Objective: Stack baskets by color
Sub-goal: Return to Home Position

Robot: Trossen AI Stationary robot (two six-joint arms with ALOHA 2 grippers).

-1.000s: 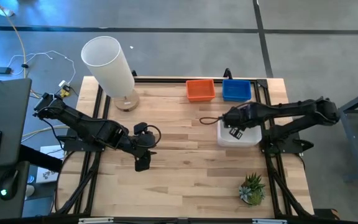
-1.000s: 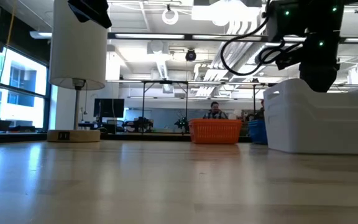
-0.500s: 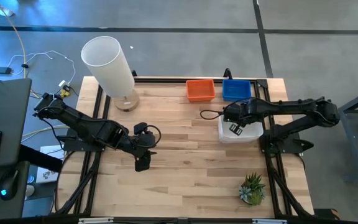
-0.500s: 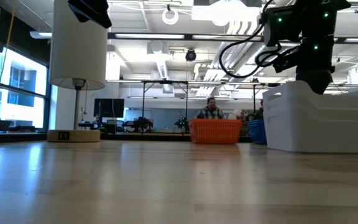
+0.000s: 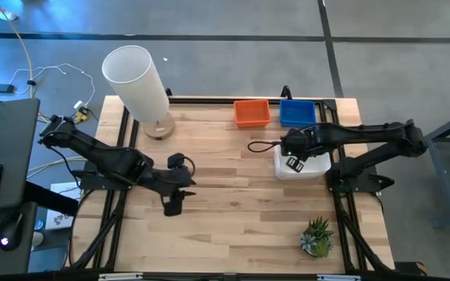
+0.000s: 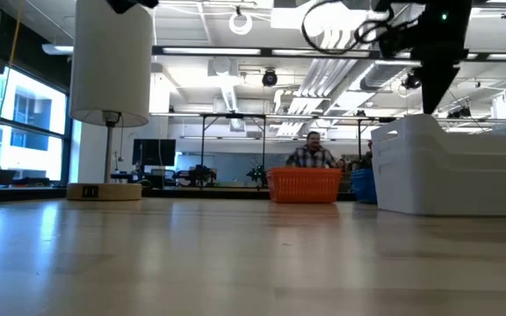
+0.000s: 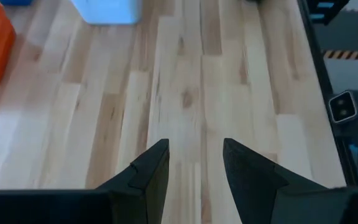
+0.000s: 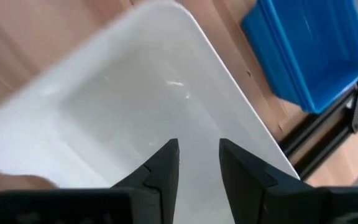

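A white basket stack [image 5: 305, 166] stands at the table's right side and shows large in the low view [image 6: 453, 167]. My right gripper [image 5: 293, 163] hangs open above its hollow inside [image 8: 135, 106], touching nothing. An orange basket [image 5: 252, 113] and a blue basket [image 5: 298, 112] rest on their bottoms side by side at the far edge. My left gripper [image 7: 194, 165] is open over bare wood left of centre [image 5: 172, 204], with nothing between its fingers.
A tall white cylinder lamp [image 5: 137, 80] stands on its round base at the far left. A small potted plant [image 5: 316, 236] sits near the right front corner. Black rails frame the table [image 5: 233, 195]. A person [image 6: 313, 156] shows in the room beyond the orange basket.
My right gripper has risen straight up out of the white basket, staying over it with its fingers the same width apart. The white baskets have shifted slightly toward the far edge of the table.
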